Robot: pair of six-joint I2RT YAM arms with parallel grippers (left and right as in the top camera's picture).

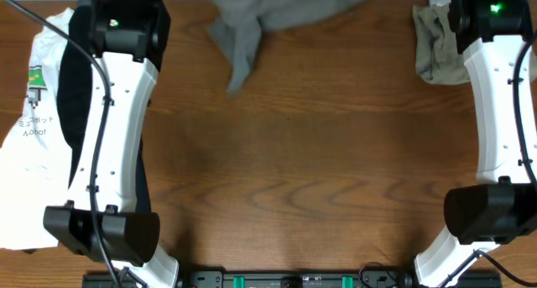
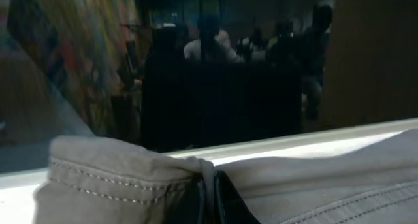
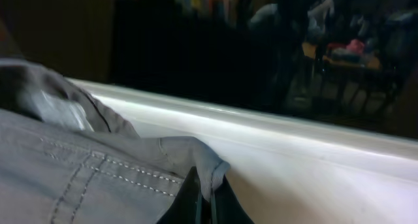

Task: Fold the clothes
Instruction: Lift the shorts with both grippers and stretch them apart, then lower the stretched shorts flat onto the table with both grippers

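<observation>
A grey garment (image 1: 252,23) with stitched seams hangs at the far edge of the table, mostly cut off by the top of the overhead view. My left gripper (image 2: 212,198) is shut on a hemmed fold of it (image 2: 124,178). My right gripper (image 3: 209,198) is shut on another hemmed corner of it (image 3: 98,172). Both grippers are out of sight in the overhead view, beyond the top edge.
A white printed shirt (image 1: 29,128) and a dark garment (image 1: 71,95) lie at the left under the left arm. A folded olive garment (image 1: 436,44) lies at the far right. The wooden table (image 1: 302,170) spans the middle. A white ledge (image 3: 313,152) runs behind the table.
</observation>
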